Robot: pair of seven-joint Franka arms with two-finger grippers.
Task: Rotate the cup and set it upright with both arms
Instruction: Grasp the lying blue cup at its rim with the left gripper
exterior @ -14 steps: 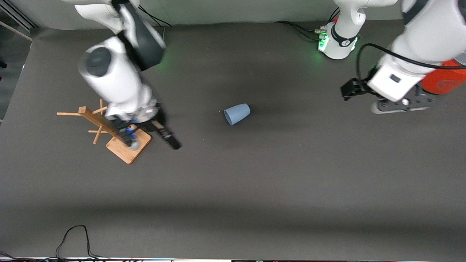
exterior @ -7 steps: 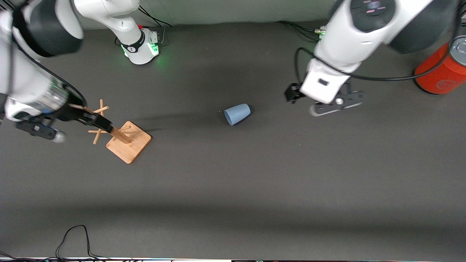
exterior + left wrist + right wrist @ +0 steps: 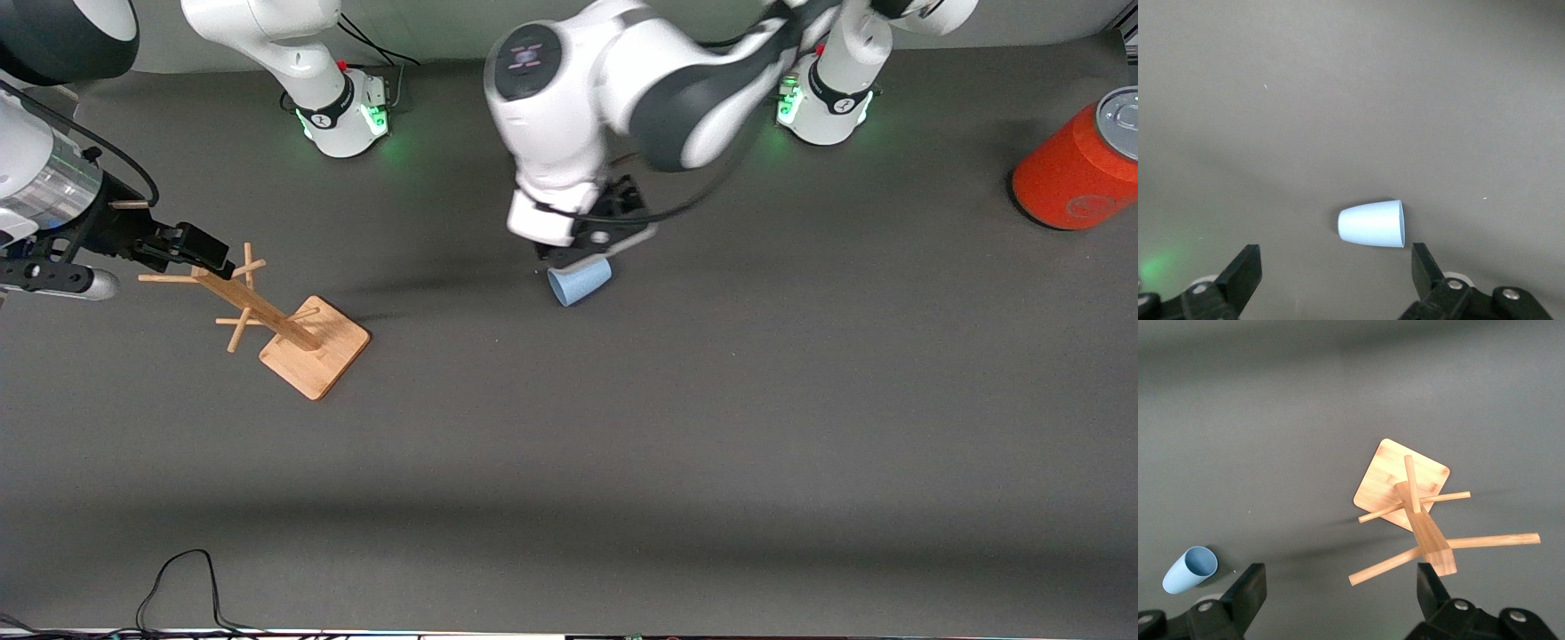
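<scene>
The light-blue cup (image 3: 581, 281) lies on its side in the middle of the table, its mouth turned toward the right arm's end. My left gripper (image 3: 583, 252) hangs high over it. In the left wrist view the cup (image 3: 1371, 225) lies close to one finger (image 3: 1423, 265) of the open, empty left gripper (image 3: 1331, 272). My right gripper (image 3: 201, 252) is up over the top pegs of the wooden rack. It is open and empty in the right wrist view (image 3: 1339, 592), which also shows the cup (image 3: 1189, 570) farther off.
A wooden peg rack (image 3: 267, 316) on a square base stands toward the right arm's end; it also shows in the right wrist view (image 3: 1413, 501). An orange-red can (image 3: 1076, 169) with a silver top stands at the left arm's end. A black cable (image 3: 178, 578) lies at the table's near edge.
The left arm has swung from beside the orange can to over the cup. The right arm has pulled away from the rack's base toward its own end of the table.
</scene>
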